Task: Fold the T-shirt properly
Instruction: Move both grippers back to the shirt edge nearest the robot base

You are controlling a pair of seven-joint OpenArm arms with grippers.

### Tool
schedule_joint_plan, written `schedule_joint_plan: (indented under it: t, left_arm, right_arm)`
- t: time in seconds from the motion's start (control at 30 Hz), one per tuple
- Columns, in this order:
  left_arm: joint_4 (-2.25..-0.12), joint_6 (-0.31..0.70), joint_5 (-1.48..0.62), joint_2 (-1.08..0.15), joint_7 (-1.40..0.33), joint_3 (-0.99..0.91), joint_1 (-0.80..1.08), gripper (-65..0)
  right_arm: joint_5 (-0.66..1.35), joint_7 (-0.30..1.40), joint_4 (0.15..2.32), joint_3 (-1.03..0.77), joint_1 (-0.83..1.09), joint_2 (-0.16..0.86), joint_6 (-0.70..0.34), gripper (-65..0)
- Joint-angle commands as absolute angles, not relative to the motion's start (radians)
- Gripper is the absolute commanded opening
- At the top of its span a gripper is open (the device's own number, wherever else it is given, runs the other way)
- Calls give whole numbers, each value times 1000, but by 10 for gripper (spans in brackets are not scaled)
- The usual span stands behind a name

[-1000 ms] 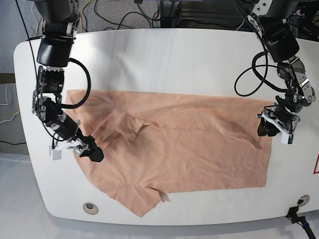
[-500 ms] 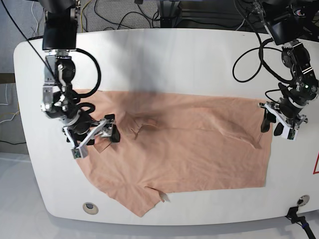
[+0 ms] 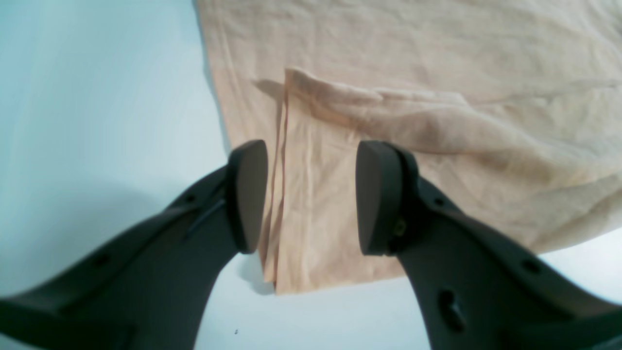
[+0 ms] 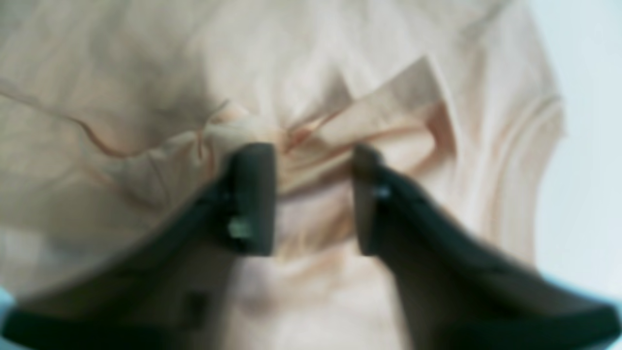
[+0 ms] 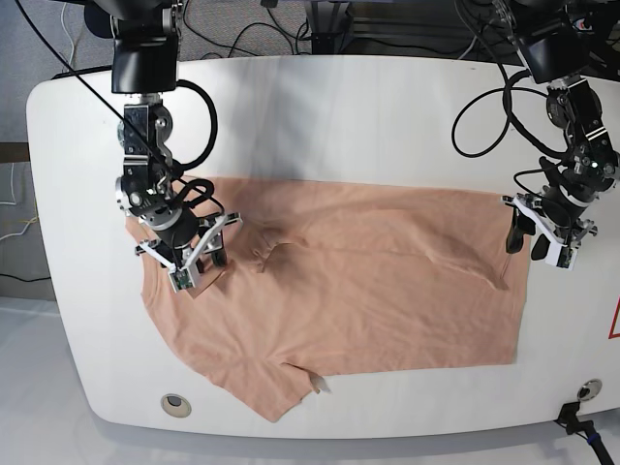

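T-shirt (image 5: 368, 281) lies spread flat across the white counter (image 5: 320, 116), nearly as wide as it, one sleeve hanging toward the near edge, not yet folded into any neat shape. Left tool (image 5: 539, 238) hangs at the shirt's hem end on the base view's right, fingers spread, nothing between them; probably lined up there because that edge is the natural pick point for a first fold. Right tool (image 5: 200, 260) sits over the collar/shoulder end on the base view's left, also spread, low over the cloth, likely set to take the opposite end so both ends lift together. Left wrist view adds what base cannot: under the left tool (image 3: 311, 197) the hem of the T-shirt (image 3: 437, 73) is doubled over into a narrow flap with stacked layers right at the corner, and bare counter (image 3: 97, 97) shows on the outer side, so one pad is near the cloth edge. Right wrist view is blurred, but the right tool (image 4: 313, 199) seems to straddle a bunched, creased ridge of T-shirt (image 4: 121, 87), possibly neckband or sleeve seam, hard to say; whether the pads touch the cloth cannot be told. Base view alone gives the overall layout and that the arms are well apart.
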State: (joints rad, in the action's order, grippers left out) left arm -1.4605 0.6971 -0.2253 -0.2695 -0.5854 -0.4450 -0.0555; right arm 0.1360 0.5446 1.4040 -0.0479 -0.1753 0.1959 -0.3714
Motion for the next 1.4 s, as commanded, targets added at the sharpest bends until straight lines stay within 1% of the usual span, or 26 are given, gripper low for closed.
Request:
schedule_joint_plan:
  t: [0.0,0.03,0.07,0.13,0.27,0.33,0.5,0.57,0.7,0.83,0.9,0.97,1.03,1.07,1.13,1.17,1.2,1.27,1.37]
  left_arm:
    - [-1478,698,-240,-283,-562,-449,-68,-378]
    - [-1478,698,-240,-283,-562,-449,-62,-378]
    - [-1478,698,-240,-283,-562,-449,-62,-378]
    - [-1478,698,-240,-283,-562,-449,-61,-378]
    - [-1477,698,-239,-269,-562,-449,-61,-378]
    - [-1477,698,-208,-268,-562,-449,-61,-378]
    - [-1478,698,-177,-249,-562,-449,-61,-378]
    - [-1480,698,-177,-249,-562,-449,-64,-378]
    - [-1486,698,-179,-249,-562,-449,-65,-378]
    - [-1506,698,-179,-252,-562,-452,-65,-375]
    - [-1523,698,-179,-252,-562,-453,-62,-374]
    - [-1526,698,-179,-257,-562,-453,-59,-371]
    - [-1527,698,-179,-285,-562,-452,-41,-371]
    - [-1527,698,-179,-286,-562,-452,-39,-367]
    - [-1527,698,-179,-289,-562,-452,-38,-317]
    - [-1526,698,-179,-289,-562,-452,-36,-295]
    - [-1524,698,-179,-291,-562,-453,-36,-280]
    - [-1524,698,-177,-291,-562,-453,-35,-264]
    - [-1524,698,-177,-291,-564,-453,-35,-264]
  right_arm:
    - [153,484,1379,-51,-213,206,-377,-582]
    - [150,466,1362,-51,-223,206,-375,-630]
    - [150,455,1340,-51,-229,206,-372,-650]
    - [148,429,1277,-53,-259,208,-372,-650]
    - [151,314,1101,-53,-303,222,-371,-650]
    - [154,282,1029,-53,-321,222,-374,-650]
    - [156,245,1003,-53,-321,216,-372,-650]
    - [156,265,1061,-53,-320,216,-371,-650]
    - [157,421,1271,-53,-305,216,-371,-650]
    - [157,522,1489,-54,-246,214,-369,-650]
    - [157,576,1577,-85,-197,213,-369,-650]
    - [156,602,1652,-154,-142,179,-369,-649]
    - [153,605,1695,-232,-96,154,-369,-553]
    - [151,605,1705,-260,-71,145,-369,-493]
    - [151,605,1728,-286,-22,139,-369,-376]
    - [151,605,1744,-300,1,139,-369,-331]
    - [151,605,1755,-318,22,139,-369,-300]
    - [150,605,1758,-363,53,140,-371,-297]
    - [150,605,1738,-452,81,143,-377,-297]
